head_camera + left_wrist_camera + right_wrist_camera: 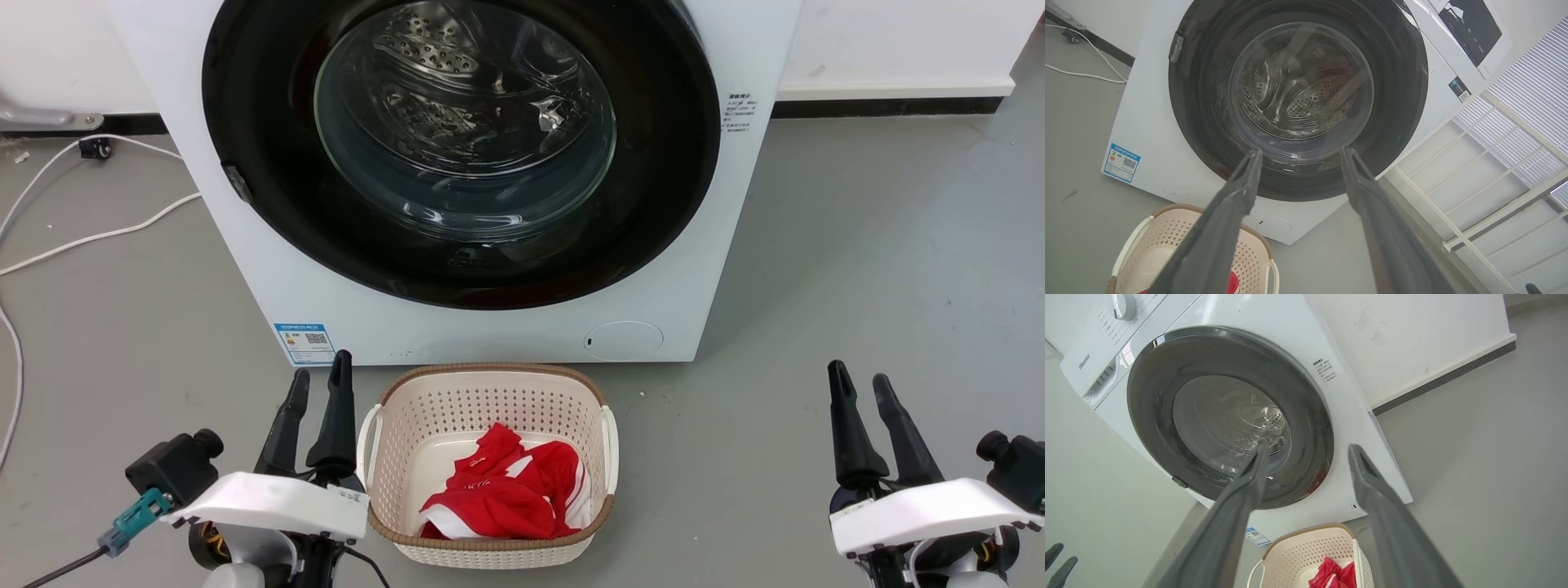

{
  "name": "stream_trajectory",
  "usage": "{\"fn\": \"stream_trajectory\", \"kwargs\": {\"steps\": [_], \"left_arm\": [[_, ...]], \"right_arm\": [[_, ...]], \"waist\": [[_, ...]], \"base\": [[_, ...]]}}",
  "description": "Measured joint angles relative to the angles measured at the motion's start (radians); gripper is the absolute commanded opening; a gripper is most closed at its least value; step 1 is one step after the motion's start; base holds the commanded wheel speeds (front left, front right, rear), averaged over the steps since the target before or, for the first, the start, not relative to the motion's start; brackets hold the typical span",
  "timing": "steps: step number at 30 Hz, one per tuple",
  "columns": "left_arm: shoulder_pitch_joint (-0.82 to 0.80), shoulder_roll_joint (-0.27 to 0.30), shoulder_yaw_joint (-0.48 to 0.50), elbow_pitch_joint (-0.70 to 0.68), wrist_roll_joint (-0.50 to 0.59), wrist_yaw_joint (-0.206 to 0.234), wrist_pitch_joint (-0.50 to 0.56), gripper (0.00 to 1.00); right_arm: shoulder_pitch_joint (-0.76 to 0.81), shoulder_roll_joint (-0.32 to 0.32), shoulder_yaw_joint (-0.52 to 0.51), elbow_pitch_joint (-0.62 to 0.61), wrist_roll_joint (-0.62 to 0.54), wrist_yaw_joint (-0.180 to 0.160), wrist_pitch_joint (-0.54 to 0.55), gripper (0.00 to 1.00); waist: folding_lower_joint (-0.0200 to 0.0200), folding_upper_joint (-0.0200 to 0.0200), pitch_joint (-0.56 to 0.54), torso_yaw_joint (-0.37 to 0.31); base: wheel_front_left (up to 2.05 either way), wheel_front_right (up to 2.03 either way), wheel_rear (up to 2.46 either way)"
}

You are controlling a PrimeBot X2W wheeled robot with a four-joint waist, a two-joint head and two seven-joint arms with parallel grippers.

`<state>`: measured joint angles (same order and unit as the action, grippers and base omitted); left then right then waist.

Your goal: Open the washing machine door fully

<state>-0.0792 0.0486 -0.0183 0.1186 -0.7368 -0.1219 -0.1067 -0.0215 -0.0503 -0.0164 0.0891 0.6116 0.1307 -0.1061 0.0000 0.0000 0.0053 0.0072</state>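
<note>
Red cloth (506, 490) in cream basket (490, 372) before closed washing machine door (461, 139)

1. "Hisense", in grey letters, on the washer's (1349, 428) white control panel (1084, 361).
2. Blue sticker (305, 343) with a QR code, low on the washer front: its print is too small to read.
3. Small printed label (740, 113) right of the door (465, 139): not legible.
4. Black display (1474, 26): characters not legible.

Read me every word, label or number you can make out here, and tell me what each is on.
"Hisense": on the white washing machine's control panel.
Blue sticker, machine's lower front: too small to read.
Grey print beside the large round glossy black door: too small.
Black display: blurred.
</note>
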Motion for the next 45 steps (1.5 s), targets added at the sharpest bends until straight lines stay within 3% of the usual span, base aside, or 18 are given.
{"fn": "stream_trajectory", "kwargs": {"steps": [16, 45], "left_arm": [[0.003, 0.000, -0.011, 0.005, 0.221, 0.012, -0.044, 1.00], [0.004, 0.001, -0.036, 0.014, 0.502, 0.040, -0.109, 1.00]], "right_arm": [[0.003, 0.000, -0.006, -0.007, -0.207, 0.000, -0.021, 1.00], [0.014, 0.000, -0.004, -0.021, -0.482, 0.000, -0.048, 1.00]], "waist": [[0.0000, 0.0000, 0.006, 0.001], [0.0000, 0.0000, 0.010, 0.002]], "base": [[0.00, 0.00, 0.00], [0.00, 0.00, 0.00]]}}
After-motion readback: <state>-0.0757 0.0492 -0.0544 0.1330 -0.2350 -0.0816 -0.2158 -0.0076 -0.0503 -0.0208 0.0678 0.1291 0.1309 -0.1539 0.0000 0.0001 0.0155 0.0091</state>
